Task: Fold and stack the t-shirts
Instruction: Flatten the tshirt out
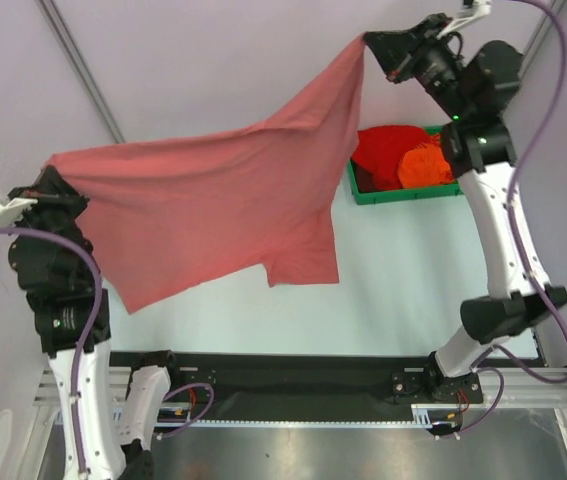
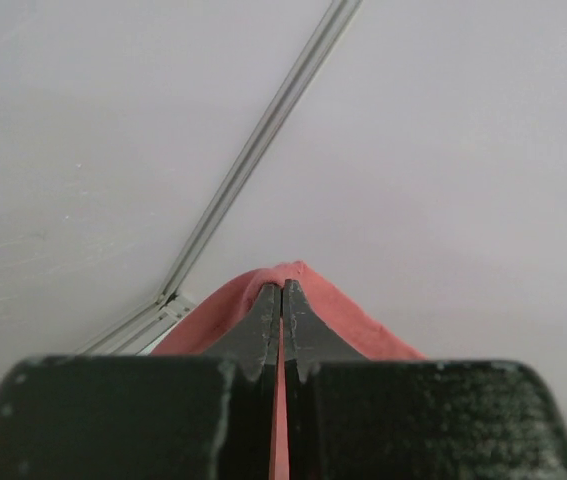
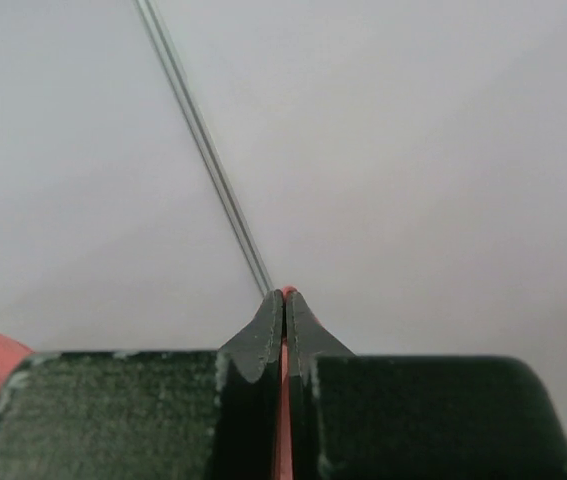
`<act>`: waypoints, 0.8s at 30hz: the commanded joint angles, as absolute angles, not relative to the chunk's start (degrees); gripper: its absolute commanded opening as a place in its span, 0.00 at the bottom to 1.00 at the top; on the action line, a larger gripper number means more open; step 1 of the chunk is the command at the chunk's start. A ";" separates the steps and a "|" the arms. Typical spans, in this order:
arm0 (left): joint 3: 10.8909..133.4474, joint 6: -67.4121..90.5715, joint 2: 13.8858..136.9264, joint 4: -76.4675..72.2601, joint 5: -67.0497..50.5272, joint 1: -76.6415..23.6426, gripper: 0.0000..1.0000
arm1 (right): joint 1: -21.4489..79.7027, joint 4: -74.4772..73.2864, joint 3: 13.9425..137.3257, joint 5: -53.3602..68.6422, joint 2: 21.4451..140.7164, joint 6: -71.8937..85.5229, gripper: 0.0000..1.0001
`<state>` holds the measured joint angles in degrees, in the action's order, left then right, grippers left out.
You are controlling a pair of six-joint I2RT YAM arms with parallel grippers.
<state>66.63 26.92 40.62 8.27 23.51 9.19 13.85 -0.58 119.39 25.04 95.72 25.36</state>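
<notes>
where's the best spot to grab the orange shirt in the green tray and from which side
Probably a raised fold on top of the orange shirt, from straight above. It lies bunched inside the green tray, whose walls block a sideways approach, and the red shirt crowds its left side.

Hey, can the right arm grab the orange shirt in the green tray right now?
Probably not yet: the right gripper is shut on the salmon shirt. The orange shirt lies close by, uncovered.
</notes>
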 commanded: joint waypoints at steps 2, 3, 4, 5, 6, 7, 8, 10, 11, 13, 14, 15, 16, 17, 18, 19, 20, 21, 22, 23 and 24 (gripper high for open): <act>72.15 26.63 36.22 14.49 18.28 9.58 0.00 | 12.92 -9.05 119.80 25.84 86.06 23.82 0.00; 73.20 26.80 35.51 15.55 18.02 9.58 0.00 | 12.92 -9.75 119.71 25.75 84.48 23.56 0.00; 75.04 26.89 34.81 17.47 17.76 9.58 0.00 | 13.01 -10.80 119.88 25.66 82.98 23.29 0.00; 75.93 26.98 33.41 18.27 17.49 9.58 0.00 | 13.01 -12.38 119.88 25.05 79.49 23.03 0.00; 76.72 27.16 32.53 18.98 16.97 9.49 0.00 | 13.09 -12.91 119.62 24.70 77.80 22.85 0.00; 78.12 27.42 31.82 20.38 16.53 9.58 0.01 | 13.18 -13.62 118.31 23.39 75.52 22.33 0.00; 78.74 27.51 30.25 20.91 16.18 9.58 0.00 | 13.18 -13.71 117.60 22.94 71.93 22.32 0.00; 80.59 27.86 28.92 22.06 15.47 9.58 0.00 | 13.10 -15.29 116.37 21.80 68.39 22.15 0.00; 81.38 27.86 27.96 23.02 15.29 9.58 0.00 | 13.01 -15.73 116.28 21.54 65.68 22.15 0.00; 84.35 27.77 27.60 24.51 15.03 9.32 0.01 | 13.01 -16.78 115.84 20.84 63.64 22.24 0.00; 85.42 27.69 27.42 25.39 15.03 9.14 0.00 | 13.01 -17.05 116.01 20.74 62.68 22.41 0.00; 86.30 27.69 27.07 26.71 15.12 8.88 0.00 | 13.09 -17.22 116.19 20.66 61.80 22.59 0.00; 87.87 27.60 26.90 27.33 15.29 8.79 0.00 | 12.92 -18.10 116.71 20.65 61.61 22.67 0.00; 88.50 27.68 26.63 27.59 15.38 8.70 0.00 | 12.92 -18.63 118.55 20.83 61.70 22.76 0.00; 89.46 27.77 26.20 28.21 15.47 8.70 0.01 | 12.92 -19.07 119.43 21.00 62.13 22.94 0.00; 89.82 27.77 25.93 28.47 15.64 8.70 0.00 | 12.92 -19.51 120.31 21.27 62.31 22.94 0.00; 90.09 27.95 25.75 28.74 15.99 8.70 0.00 | 12.92 -19.77 121.63 21.44 62.58 23.11 0.00; 90.09 28.12 25.58 28.65 16.08 8.70 0.00 | 13.01 -19.86 122.25 21.53 63.01 23.29 0.00; 89.83 28.21 25.23 28.74 16.17 8.70 0.00 | 12.92 -19.43 122.43 21.79 63.54 23.55 0.00; 89.48 28.21 25.14 28.65 16.43 8.61 0.00 | 12.92 -19.08 122.61 21.97 64.07 23.90 0.00; 88.43 28.39 25.05 28.48 16.52 8.70 0.00 | 12.92 -18.64 122.69 22.15 64.51 24.60 0.00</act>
